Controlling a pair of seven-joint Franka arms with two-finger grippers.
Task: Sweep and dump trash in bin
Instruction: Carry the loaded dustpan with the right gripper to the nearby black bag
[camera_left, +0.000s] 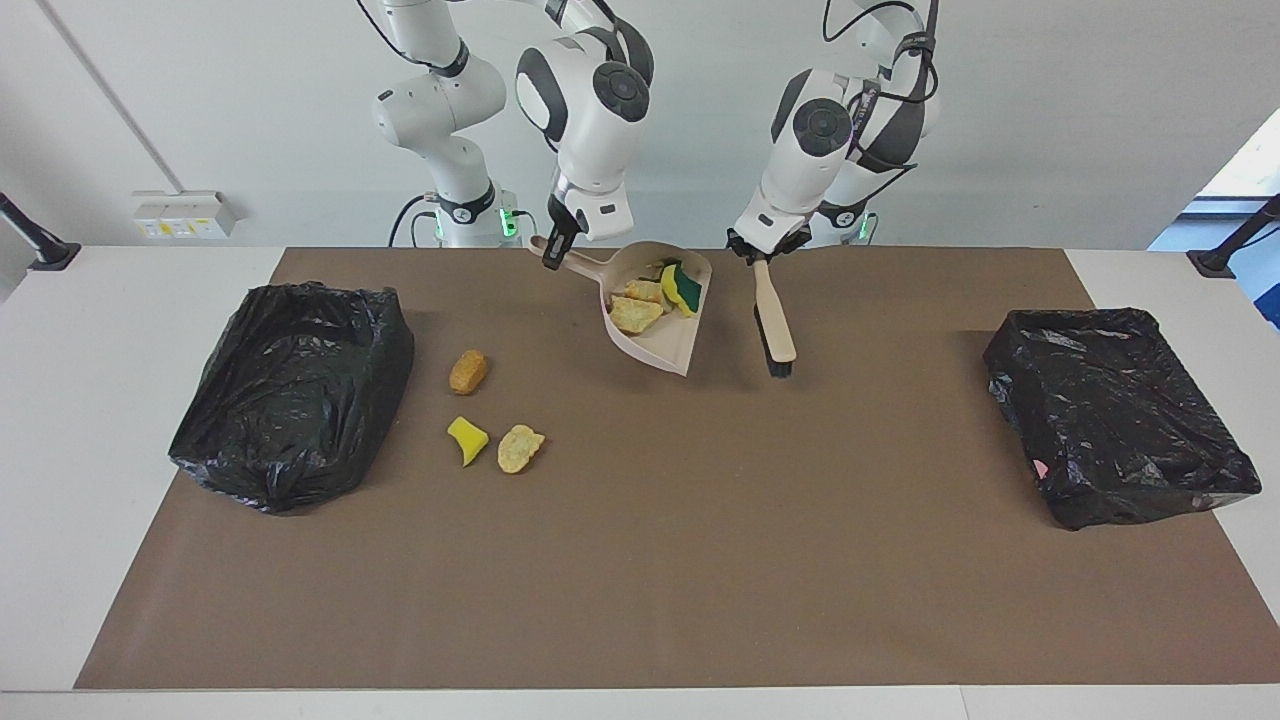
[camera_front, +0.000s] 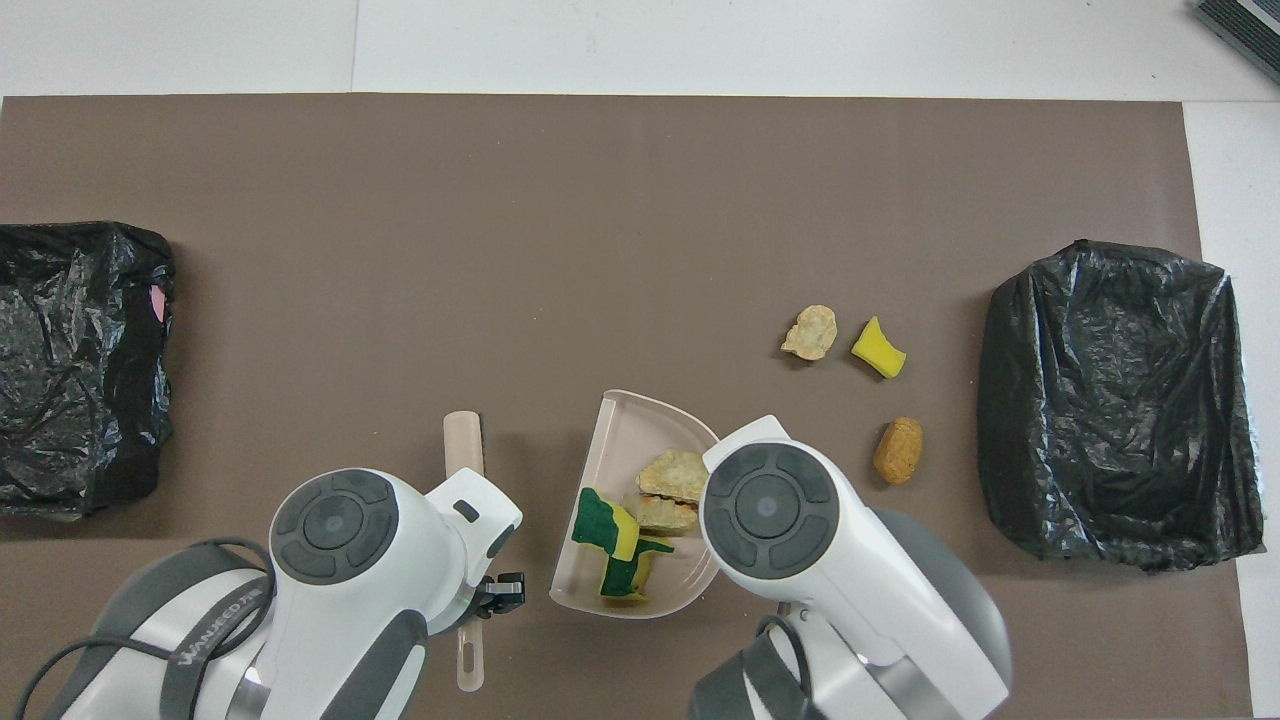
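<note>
While the right gripper (camera_left: 553, 252) clamps the dustpan (camera_left: 655, 330) handle, scraps (camera_left: 655, 293) ride inside over the mat — tilting could spill them. The left gripper (camera_left: 760, 256) grips the brush (camera_left: 775, 330).

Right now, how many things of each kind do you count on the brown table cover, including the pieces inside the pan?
Black bag-lined bins: 2
Beige plastic dustpan: 1
Beige long-handled brush: 1
Loose sponge scraps: 3
Sponge scraps in the dustpan: 4
Total: 11
</note>
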